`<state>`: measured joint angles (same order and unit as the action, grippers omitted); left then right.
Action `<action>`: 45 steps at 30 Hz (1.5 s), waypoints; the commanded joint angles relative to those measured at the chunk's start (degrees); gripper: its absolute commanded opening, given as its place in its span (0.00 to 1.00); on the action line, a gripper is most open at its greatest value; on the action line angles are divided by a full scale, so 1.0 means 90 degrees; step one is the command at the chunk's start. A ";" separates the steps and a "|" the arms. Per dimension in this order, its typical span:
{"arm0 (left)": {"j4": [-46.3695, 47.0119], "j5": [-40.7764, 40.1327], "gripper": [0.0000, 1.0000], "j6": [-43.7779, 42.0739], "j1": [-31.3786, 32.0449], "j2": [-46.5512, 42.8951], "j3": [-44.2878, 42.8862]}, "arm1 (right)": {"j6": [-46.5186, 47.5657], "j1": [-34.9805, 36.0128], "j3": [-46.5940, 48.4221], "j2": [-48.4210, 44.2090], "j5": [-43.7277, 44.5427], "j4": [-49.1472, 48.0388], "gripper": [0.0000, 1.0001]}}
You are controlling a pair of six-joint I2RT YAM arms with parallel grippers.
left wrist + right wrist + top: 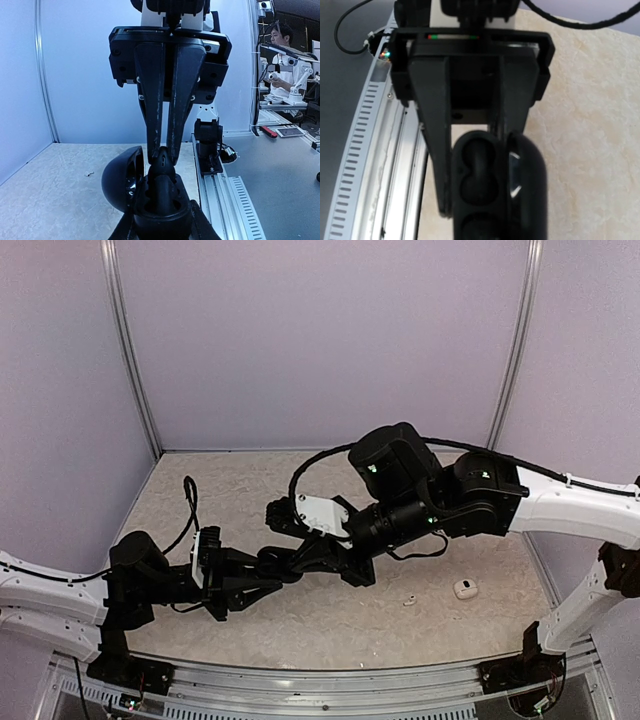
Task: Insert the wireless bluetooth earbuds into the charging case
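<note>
Cases counted: two, namely one black charging case (121, 181) and one white case (465, 588). Earbuds counted: one white earbud (409, 601) lying loose. Black ones cannot be made out.

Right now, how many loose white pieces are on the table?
2. A larger white piece lies on the right side of the table; a tinier white bit sits just left of it, apart. More may be hidden from view.

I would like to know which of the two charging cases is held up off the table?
The black case, held by the left gripper with its lid open; the white case lies on the table.
</note>
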<state>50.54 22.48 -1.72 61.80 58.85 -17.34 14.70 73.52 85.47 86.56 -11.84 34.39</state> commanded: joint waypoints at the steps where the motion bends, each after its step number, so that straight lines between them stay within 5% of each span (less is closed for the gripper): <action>1: 0.0400 -0.0138 0.00 -0.0024 -0.0004 -0.0108 0.0012 | -0.0289 0.0046 0.0151 0.0151 -0.0086 0.0238 0.02; 8: 0.0448 -0.0100 0.00 -0.0064 0.0005 -0.0110 0.0013 | -0.0526 0.0043 -0.0079 0.0220 0.0076 0.0060 0.04; 13: 0.0487 -0.0094 0.00 -0.0051 0.0015 -0.0177 0.0068 | -0.0549 0.0041 -0.0079 0.0238 0.0261 0.0059 0.22; 21: 0.0538 -0.0155 0.00 -0.0027 0.0005 -0.0278 0.0173 | -0.0510 0.0044 -0.0167 -0.0002 0.0431 -0.0022 0.27; 45: 0.0587 -0.0066 0.00 -0.0025 -0.0024 -0.0152 0.0180 | -0.0267 0.0055 -0.0248 -0.0363 0.0225 -0.0682 0.25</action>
<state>53.87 20.60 -1.76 61.80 57.45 -15.79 11.42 73.67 82.70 84.71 -9.02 30.89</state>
